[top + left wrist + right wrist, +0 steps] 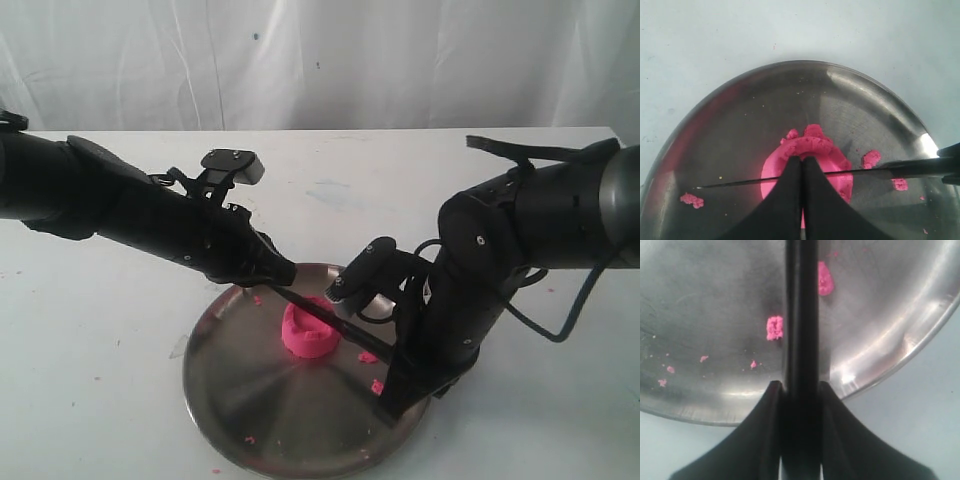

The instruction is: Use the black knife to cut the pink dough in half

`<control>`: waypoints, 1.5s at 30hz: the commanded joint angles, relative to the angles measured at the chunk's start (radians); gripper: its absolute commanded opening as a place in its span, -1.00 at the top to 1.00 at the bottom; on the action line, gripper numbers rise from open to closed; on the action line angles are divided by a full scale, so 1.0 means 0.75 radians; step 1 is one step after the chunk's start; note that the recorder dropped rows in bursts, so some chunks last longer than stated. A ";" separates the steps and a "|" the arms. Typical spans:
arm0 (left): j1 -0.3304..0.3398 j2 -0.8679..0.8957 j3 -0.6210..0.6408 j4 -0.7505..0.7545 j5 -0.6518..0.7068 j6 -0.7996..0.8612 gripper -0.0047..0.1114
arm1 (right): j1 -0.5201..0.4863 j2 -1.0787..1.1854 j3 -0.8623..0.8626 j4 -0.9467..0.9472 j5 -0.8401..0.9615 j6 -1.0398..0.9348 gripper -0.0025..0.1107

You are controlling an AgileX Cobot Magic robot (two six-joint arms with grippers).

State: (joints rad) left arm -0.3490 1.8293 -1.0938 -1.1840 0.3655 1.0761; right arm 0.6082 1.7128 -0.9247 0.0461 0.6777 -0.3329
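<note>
The pink dough [306, 336] [836, 159] is one round lump with a dented top, near the middle of the round steel plate [255, 400] [740, 125] [715, 300]. The black knife [342, 323] [880, 173] [801, 315] lies edge-down across the top of the lump. Its tip points toward the left arm. My right gripper [392, 370] [801, 388] is shut on the knife's handle at the plate's right side. My left gripper [286, 272] [801, 160] is shut with nothing between its fingers. Its tips sit right over the blade's spine above the dough.
Small pink crumbs [368, 356] [692, 200] [775, 328] are scattered on the plate, some beside the knife handle. The plate stands on a white table [100, 330] in front of a white curtain. Both arms crowd over the plate from either side.
</note>
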 commanded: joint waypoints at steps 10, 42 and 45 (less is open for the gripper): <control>-0.002 -0.001 0.001 -0.013 -0.043 0.086 0.92 | 0.003 0.047 -0.005 0.006 0.006 -0.005 0.96; -0.002 0.133 0.001 -0.016 -0.077 0.086 0.92 | 0.003 0.048 -0.005 0.008 -0.015 -0.005 0.96; -0.002 0.135 0.001 -0.016 -0.077 0.086 0.92 | 0.003 0.048 -0.005 0.008 -0.015 -0.005 0.96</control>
State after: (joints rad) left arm -0.3490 1.9124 -1.0982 -1.1944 0.2969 1.1373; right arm 0.6082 1.7475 -0.9270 0.0500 0.6718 -0.3329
